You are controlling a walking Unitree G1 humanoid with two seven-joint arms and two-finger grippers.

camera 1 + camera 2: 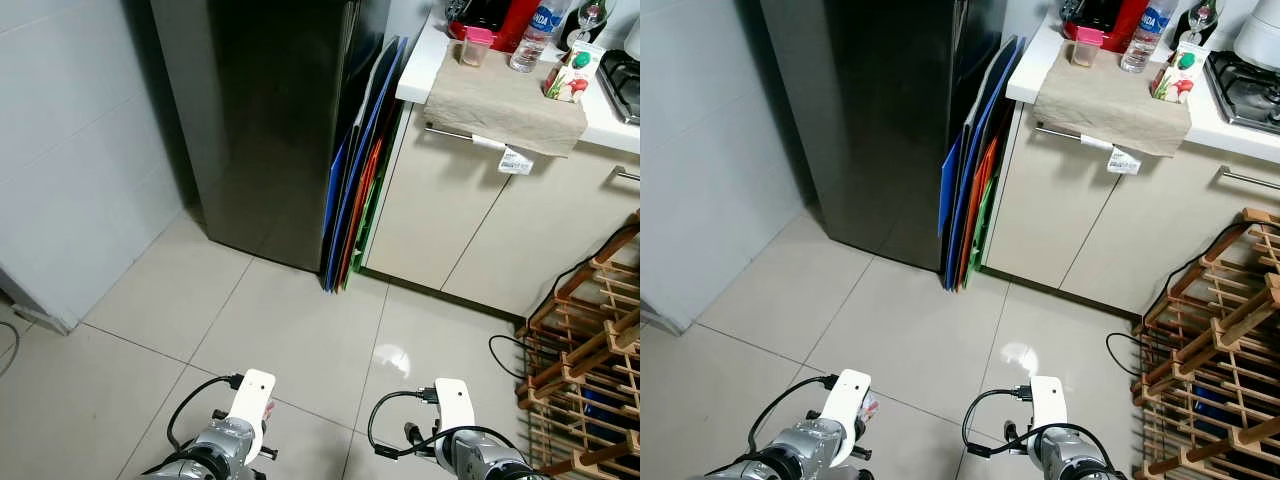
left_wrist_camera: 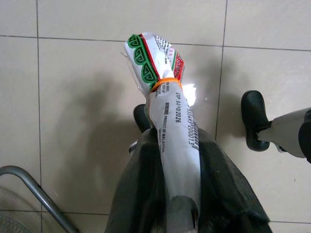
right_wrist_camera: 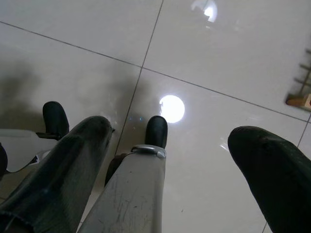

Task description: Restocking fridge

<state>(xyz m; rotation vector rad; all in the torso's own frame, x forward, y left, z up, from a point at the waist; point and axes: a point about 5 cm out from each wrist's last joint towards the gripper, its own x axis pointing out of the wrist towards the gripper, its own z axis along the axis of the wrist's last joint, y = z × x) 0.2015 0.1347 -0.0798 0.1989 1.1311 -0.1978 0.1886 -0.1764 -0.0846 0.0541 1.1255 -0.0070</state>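
The dark steel fridge (image 1: 270, 130) stands ahead against the wall, its door closed. My left gripper (image 2: 177, 145) is shut on a white plastic packet (image 2: 158, 63) with green and red print, tied with an orange rubber band; the packet sticks out past the fingers over the tiled floor. My right gripper (image 3: 172, 138) is open, with nothing between its black fingers (image 3: 82, 155), high above the tiles. Both white wrist mounts (image 1: 247, 400) (image 1: 455, 405) show at the bottom of the eye views, well short of the fridge.
Coloured flat boards (image 1: 350, 200) lean between the fridge and a beige cabinet (image 1: 450, 210). Its counter (image 1: 420, 70) holds a cloth, a water bottle (image 1: 530, 40) and a carton (image 1: 570, 75). A wooden rack (image 1: 590, 350) and a black cable (image 1: 505, 355) are at the right.
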